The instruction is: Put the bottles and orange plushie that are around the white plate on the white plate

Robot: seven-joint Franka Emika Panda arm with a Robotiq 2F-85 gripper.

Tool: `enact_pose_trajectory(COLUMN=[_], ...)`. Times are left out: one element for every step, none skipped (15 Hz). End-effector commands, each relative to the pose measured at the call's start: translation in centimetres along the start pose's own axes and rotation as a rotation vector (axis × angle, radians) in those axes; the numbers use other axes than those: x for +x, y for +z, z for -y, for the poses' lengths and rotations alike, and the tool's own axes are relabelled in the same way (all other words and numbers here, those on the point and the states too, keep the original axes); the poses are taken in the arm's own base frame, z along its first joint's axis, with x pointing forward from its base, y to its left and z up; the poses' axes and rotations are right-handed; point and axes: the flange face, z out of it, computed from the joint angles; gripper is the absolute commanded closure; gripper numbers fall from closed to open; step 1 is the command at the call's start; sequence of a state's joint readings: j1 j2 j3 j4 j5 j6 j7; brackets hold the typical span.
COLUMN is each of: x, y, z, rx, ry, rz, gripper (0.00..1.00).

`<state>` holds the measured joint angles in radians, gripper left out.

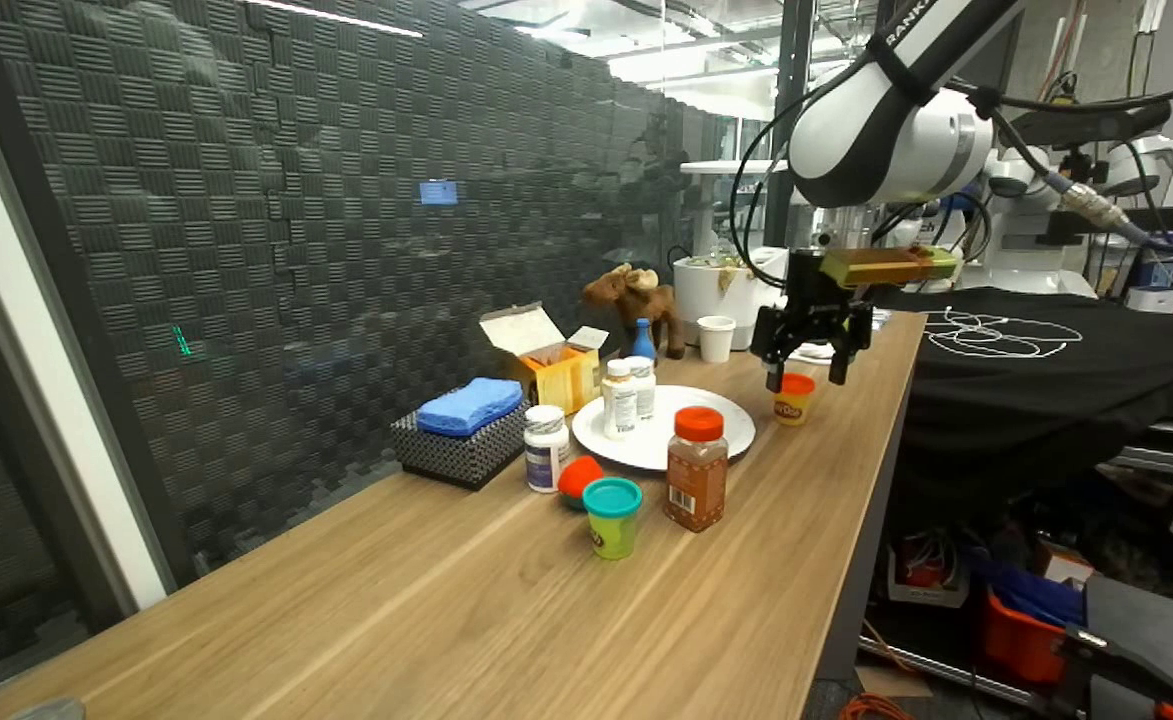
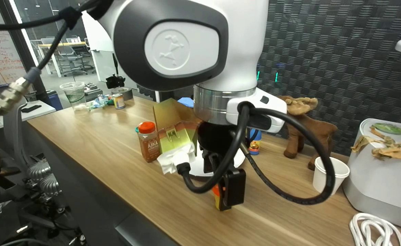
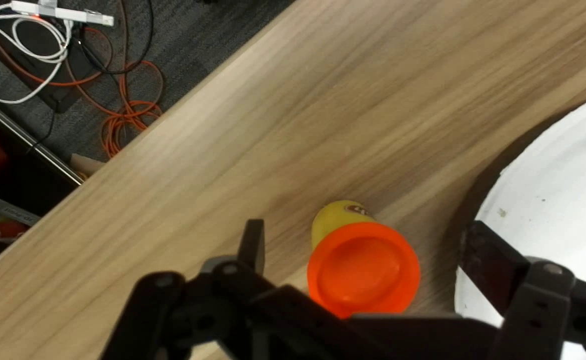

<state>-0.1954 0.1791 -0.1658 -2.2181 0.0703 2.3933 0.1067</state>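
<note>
The white plate (image 1: 731, 420) holds two upright white bottles (image 1: 619, 405). A white bottle with a purple label (image 1: 546, 455), the orange plushie (image 1: 580, 478) and the amber bottle with a red cap (image 1: 698, 475) stand around its near side. The amber bottle also shows in an exterior view (image 2: 149, 143). My gripper (image 3: 365, 245) is open above a yellow tub with an orange lid (image 3: 362, 270). The lid lies between its fingers, apart from both. The plate (image 3: 567, 200) shows at the right of the wrist view. The plushie is hidden or out of view there.
A green tub with a teal lid (image 1: 613, 520) stands near the plushie. Behind the plate are an open yellow box (image 1: 564, 380), a blue sponge (image 1: 471, 404) on a black block, a blue bottle (image 1: 643, 342), a brown moose (image 1: 661, 300) and white cups (image 1: 715, 340).
</note>
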Motion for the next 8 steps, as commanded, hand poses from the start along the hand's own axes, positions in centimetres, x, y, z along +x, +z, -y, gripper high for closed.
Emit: enact_pose_trajectory(x=[1.0,1.3,1.5,1.8,2.0,2.2,2.3,2.3], y=[0.2,0.3,0.4,0.4,0.4,0.4,0.3,0.1], z=[-0.1,-0.1,-0.1,-0.1,-0.1,-0.1,0.0,0.0], rx=[0.019,0.016,0.016,0.012,0.011,0.005,-0.003,-0.005], ry=[-0.001,-0.001,-0.004,-0.005,-0.005,-0.005,-0.006,-0.005], rz=[-0.009,-0.009,-0.009,-0.01,-0.011,-0.013,-0.016,-0.019], gripper=[0.11,0.2,0.32,0.4,0.47,0.57,0.63,0.7])
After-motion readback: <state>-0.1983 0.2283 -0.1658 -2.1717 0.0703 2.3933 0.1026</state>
